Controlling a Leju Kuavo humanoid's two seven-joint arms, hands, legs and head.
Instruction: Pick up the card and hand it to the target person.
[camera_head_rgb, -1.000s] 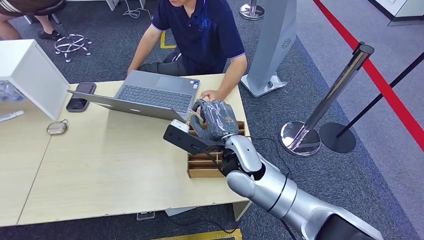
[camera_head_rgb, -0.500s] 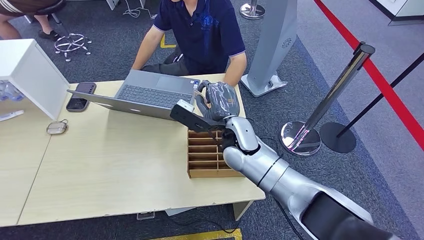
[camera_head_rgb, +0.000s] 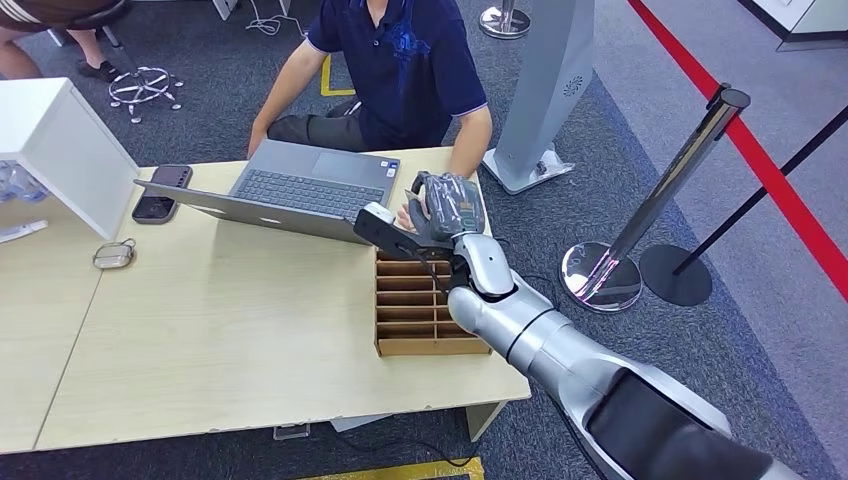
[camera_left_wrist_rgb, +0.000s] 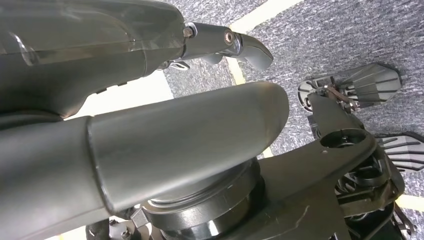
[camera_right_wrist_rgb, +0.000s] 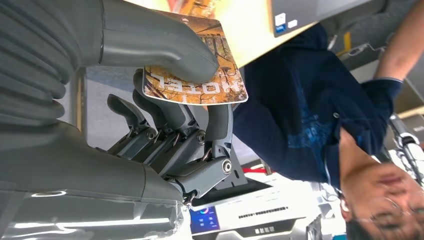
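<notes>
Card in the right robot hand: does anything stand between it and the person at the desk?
Nothing visible does. The right robot hand pinches the card at the table's far edge, past the wooden slot box, beside the person's hand and the laptop.

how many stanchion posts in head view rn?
3: a chrome stanchion post on the carpet right of the table, a black one next to it, and a post base at the top edge, behind the person. More may stand out of frame.

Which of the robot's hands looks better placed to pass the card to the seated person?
The right hand. Its thumb and fingers already pinch the card, and it is stretched out over the table close to the person. The left hand hangs down toward the floor.
</notes>
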